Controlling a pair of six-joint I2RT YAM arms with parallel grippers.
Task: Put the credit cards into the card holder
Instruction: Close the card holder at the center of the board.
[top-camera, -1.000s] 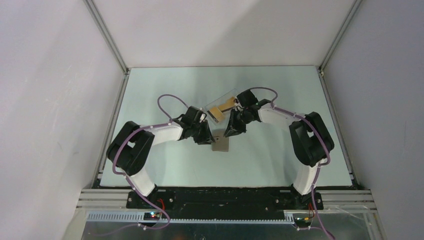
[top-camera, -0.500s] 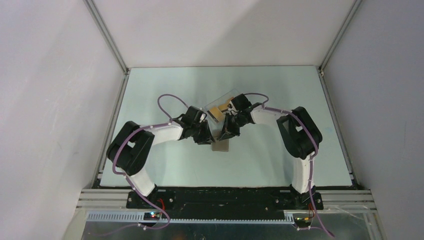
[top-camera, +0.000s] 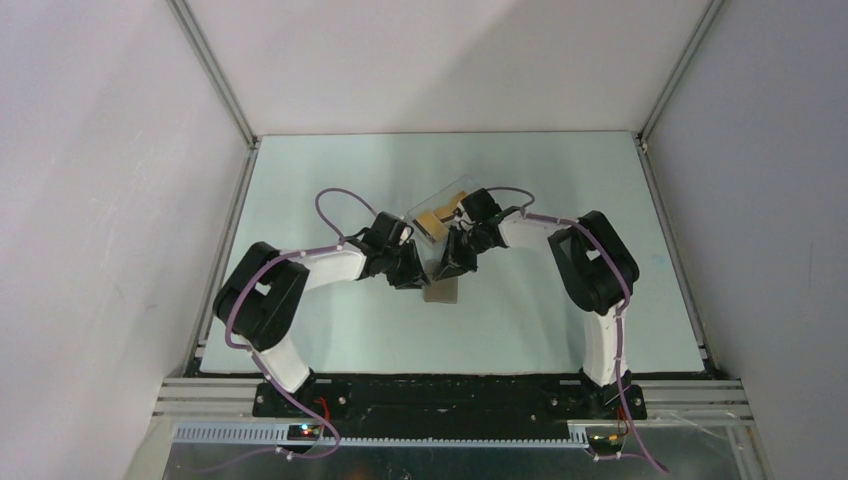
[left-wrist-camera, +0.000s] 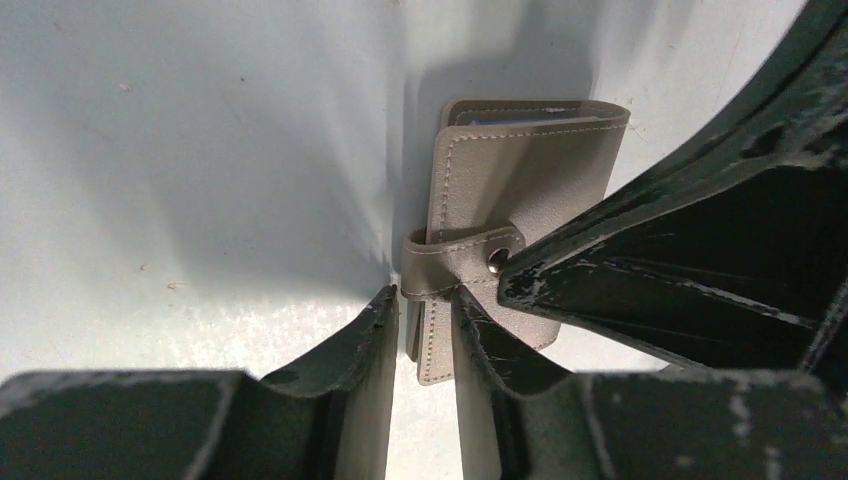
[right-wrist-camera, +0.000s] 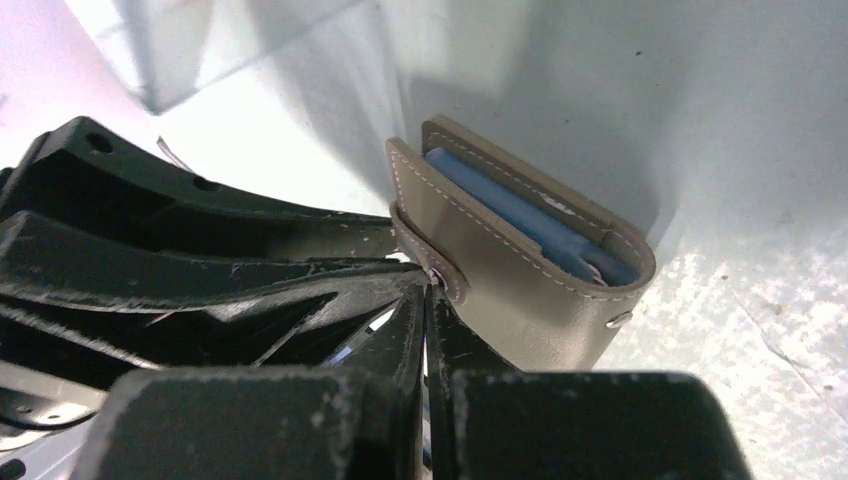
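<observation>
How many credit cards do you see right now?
2: one orange card at the clear box's left end, beyond the card holder, another beside it, partly behind the right arm. More may be stacked or hidden.

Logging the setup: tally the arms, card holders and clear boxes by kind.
arms: 2 (left arm, right arm)
card holder: 1
clear box: 1
total: 4

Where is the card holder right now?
In the top view the card holder stands centre, between the left gripper, which clamps its edge, and the right gripper, just nearer than the clear box.
</observation>
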